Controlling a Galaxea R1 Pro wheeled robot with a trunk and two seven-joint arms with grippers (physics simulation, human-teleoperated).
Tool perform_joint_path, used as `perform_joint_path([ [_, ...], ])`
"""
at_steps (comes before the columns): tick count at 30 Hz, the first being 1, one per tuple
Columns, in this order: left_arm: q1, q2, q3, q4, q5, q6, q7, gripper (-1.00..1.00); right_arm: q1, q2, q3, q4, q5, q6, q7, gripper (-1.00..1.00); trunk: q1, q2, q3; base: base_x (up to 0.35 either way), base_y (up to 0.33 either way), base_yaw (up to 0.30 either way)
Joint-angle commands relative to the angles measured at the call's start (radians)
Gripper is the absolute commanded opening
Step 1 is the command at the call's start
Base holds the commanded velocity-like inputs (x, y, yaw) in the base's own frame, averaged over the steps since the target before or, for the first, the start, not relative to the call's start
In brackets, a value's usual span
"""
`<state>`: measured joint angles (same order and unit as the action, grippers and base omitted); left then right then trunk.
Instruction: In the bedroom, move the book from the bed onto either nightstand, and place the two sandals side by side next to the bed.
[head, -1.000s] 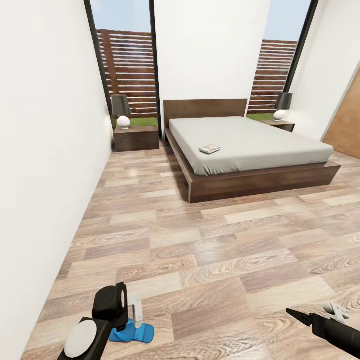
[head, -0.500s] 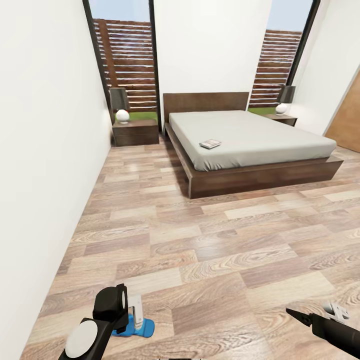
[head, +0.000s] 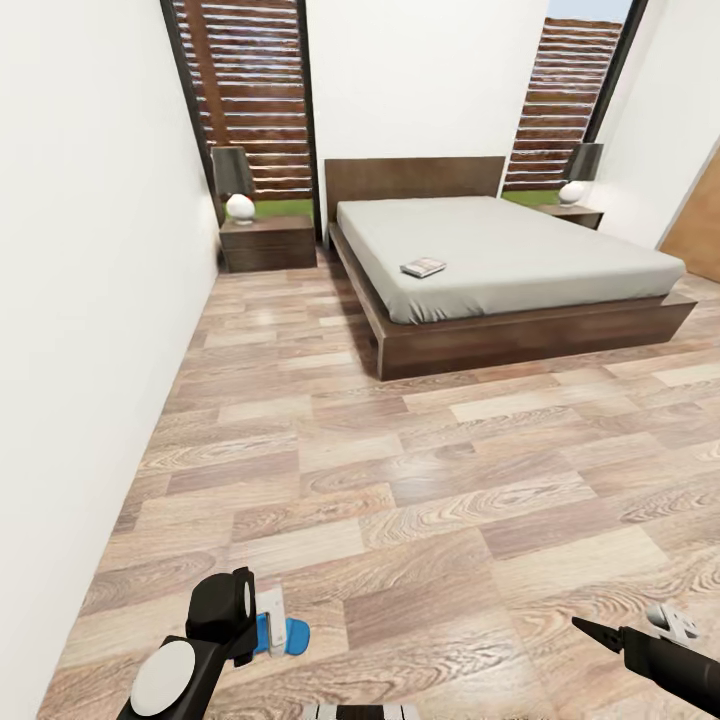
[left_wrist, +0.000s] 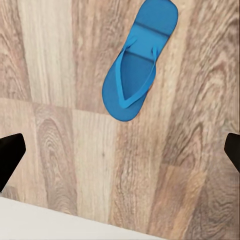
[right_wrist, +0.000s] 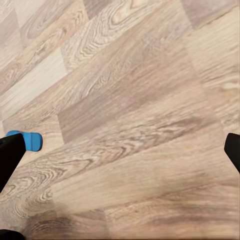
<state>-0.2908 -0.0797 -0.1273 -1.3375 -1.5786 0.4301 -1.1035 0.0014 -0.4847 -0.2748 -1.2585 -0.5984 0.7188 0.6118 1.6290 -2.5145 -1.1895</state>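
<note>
The bed (head: 520, 330) stands ahead against the far wall, and the book (head: 423, 267) lies on its grey mattress near the left edge. A nightstand (head: 268, 243) sits to the left of the bed and another nightstand (head: 575, 215) to its right. One blue sandal (left_wrist: 137, 65) lies on the floor under my left gripper (left_wrist: 120, 155), which hangs open and empty above it. In the head view that sandal (head: 285, 636) peeks out beside the left gripper (head: 262, 615). My right gripper (head: 630, 628) is open and empty over bare floor. The other sandal is out of view.
A white wall (head: 90, 300) runs close along my left side. Each nightstand carries a lamp (head: 237, 185). A brown door (head: 700, 215) is at the right edge. Wood-plank floor (head: 420, 470) stretches between me and the bed.
The whole view has shifted: bed and nightstands sit higher in the picture, so the camera moved. Less of the blue sandal shows beside the left gripper. Both arms keep their places.
</note>
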Motion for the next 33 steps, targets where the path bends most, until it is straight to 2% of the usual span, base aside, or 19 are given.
perform_joint_path([
  [1,-0.001,0.000,-0.002,-0.001,-0.003,0.010,-0.006,1.00,0.000,0.000,-0.001,-0.001,-0.004,0.007,0.000,1.00,0.000,-0.001,-0.005,0.000,0.000,0.000],
  [15,-0.001,0.000,-0.002,-0.005,-0.003,0.010,-0.006,1.00,0.000,0.000,-0.002,-0.001,-0.004,0.008,0.000,1.00,0.007,-0.004,-0.059,0.000,0.000,0.000],
  [26,-0.001,0.001,0.001,-0.005,-0.003,0.010,-0.005,1.00,0.000,0.000,-0.001,-0.001,-0.004,0.007,0.000,1.00,0.007,-0.004,-0.059,0.001,0.000,0.000],
  [33,-0.001,0.001,0.002,-0.005,-0.003,0.010,-0.004,1.00,0.000,0.000,-0.001,-0.001,-0.004,0.007,0.000,1.00,0.007,-0.004,-0.059,0.155,0.048,0.000],
])
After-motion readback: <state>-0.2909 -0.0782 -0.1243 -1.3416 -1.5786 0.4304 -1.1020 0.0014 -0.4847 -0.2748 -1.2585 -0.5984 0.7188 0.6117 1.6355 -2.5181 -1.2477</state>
